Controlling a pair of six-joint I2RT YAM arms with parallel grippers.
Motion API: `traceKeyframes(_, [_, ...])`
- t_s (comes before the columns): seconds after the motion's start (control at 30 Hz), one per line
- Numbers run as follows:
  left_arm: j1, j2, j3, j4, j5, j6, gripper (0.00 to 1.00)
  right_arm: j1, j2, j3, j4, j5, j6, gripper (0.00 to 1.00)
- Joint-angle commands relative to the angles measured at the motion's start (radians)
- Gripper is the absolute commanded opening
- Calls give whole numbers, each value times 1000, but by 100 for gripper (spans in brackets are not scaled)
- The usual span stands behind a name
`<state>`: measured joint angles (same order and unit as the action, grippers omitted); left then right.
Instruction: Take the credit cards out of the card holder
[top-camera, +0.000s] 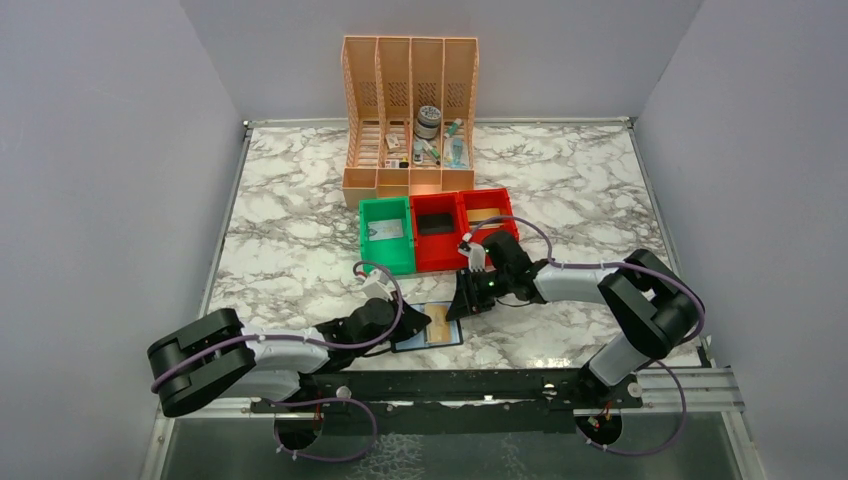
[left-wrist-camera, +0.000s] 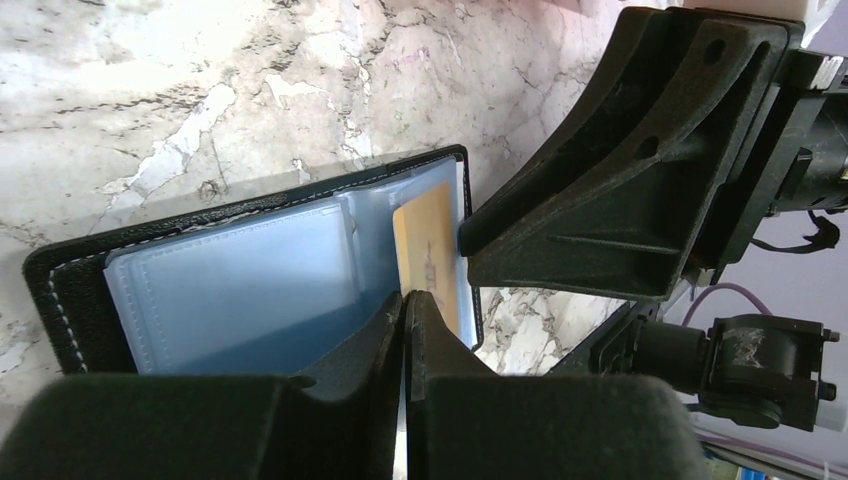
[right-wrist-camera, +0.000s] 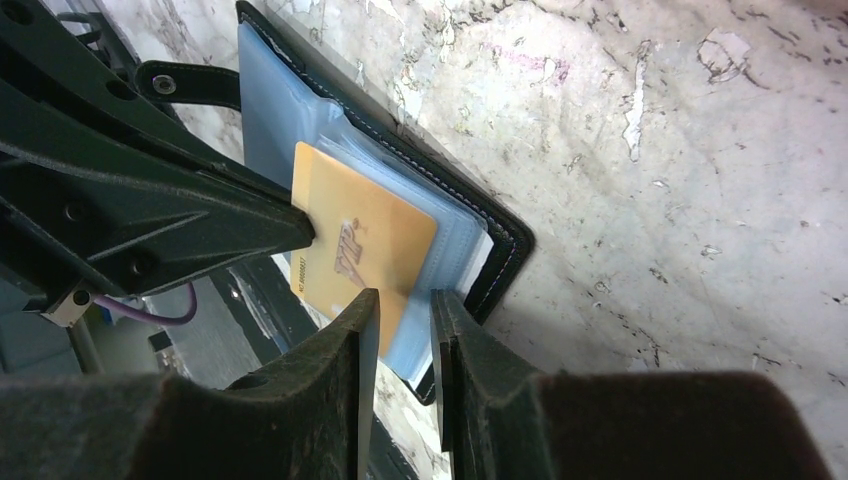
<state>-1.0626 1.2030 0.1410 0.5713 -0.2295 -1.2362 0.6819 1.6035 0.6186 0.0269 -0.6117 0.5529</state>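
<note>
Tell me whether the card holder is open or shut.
Open. The card holder lies spread flat on the marble table, its pale blue sleeves exposed and a tan card showing among them.

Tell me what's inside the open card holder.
The card holder holds pale blue plastic sleeves, with one tan card lying among them. Whether more cards sit in the sleeves underneath cannot be seen; the top leaves cover them.

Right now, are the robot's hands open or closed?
Left gripper: fingers closed at the tan card.
Right gripper: fingers slightly apart, astride the card holder's edge.
</note>
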Motion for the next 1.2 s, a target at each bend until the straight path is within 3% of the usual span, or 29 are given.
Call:
traceKeyframes(0.0, [-5, -23, -20, -57, -34, 6, 9, 7, 31, -5, -49, 93, -33, 27])
traceKeyframes(0.3, [-4, -29, -19, -59, -35, 9, 12, 7, -77, 13, -57, 30, -54, 28])
traceKeyframes(0.5, [-4, -31, -20, -57, -30, 8, 11, 22, -113, 1, 52, -70, -28, 28])
traceKeyframes(0.77, [-4, -38, -20, -57, -30, 7, 12, 70, -17, 11, 44, 26, 12, 28])
traceKeyframes(1.03, [-4, -46, -26, -57, -16, 8, 23, 69, 51, -27, 39, 101, 26, 28])
traceKeyframes(1.17, [-4, -51, -34, -58, -5, -9, 24, 69, 53, -39, 44, 133, 49, 28])
